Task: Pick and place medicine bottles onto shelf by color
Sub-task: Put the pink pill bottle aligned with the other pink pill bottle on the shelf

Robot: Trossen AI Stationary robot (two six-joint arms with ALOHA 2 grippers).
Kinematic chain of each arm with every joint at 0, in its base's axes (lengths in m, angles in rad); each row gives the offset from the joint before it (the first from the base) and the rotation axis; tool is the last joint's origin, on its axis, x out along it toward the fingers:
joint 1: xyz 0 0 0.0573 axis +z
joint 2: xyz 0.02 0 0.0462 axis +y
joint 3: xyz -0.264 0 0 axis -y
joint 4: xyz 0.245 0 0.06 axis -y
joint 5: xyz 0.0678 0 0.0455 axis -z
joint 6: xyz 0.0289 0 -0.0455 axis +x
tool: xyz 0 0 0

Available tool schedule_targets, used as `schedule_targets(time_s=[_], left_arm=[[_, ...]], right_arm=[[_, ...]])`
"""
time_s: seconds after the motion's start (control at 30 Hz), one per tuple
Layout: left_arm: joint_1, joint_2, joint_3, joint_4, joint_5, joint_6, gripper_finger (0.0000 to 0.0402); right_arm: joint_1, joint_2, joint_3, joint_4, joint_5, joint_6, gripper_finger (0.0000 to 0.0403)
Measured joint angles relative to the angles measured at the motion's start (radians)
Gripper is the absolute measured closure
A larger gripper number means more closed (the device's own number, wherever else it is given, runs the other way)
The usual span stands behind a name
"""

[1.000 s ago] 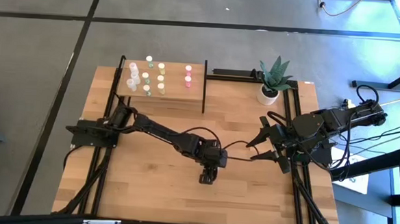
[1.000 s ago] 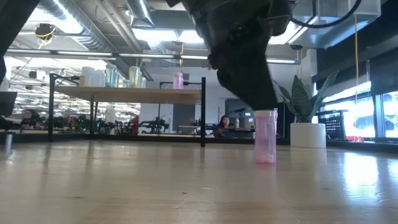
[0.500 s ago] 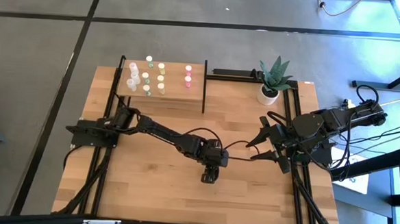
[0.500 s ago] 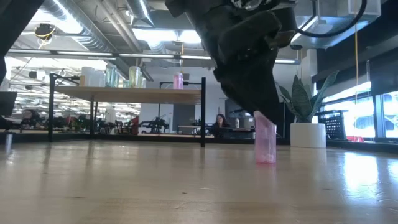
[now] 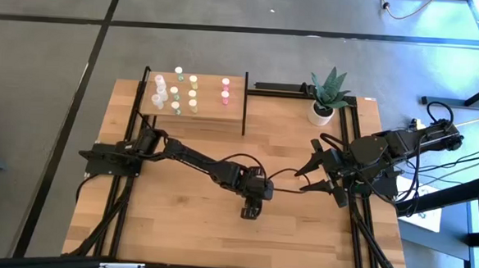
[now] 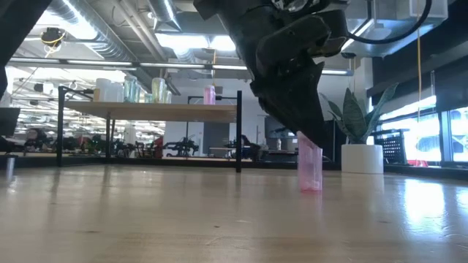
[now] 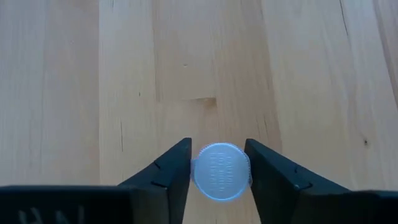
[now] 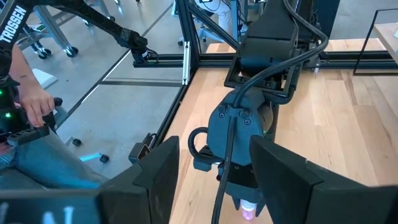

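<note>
My left fingers [image 7: 219,174] pinch the pink bottle [image 6: 310,166] standing low-centre on the tabletop [image 5: 177,221]; my right fingers [image 5: 313,167] wait spread, mid-right

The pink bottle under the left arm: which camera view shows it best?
The low view: the pink bottle stands upright, seen from the side. The left wrist view shows only its top between the left claw; the high view hides it.

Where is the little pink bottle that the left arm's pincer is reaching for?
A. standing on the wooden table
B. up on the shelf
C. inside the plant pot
A: the small pink see-through bottle stands upright on the light wooden table, the left pincer straddling its round cap.
</note>
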Motion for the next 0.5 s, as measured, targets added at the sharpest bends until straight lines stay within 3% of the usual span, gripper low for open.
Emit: schedule_targets(time_s=[0.4,0.5], left_arm=[[0.000,-0.005,0.002,-0.032,0.002,-0.091,0.0296],[0.001,-0.005,0.038,-0.116,0.006,-0.094,0.0296]], right_arm=[[0.000,0.000,0.000,0.000,0.000,-0.001,0.0205],[0.000,0.000,0.000,0.000,0.000,0.000,0.0205]])
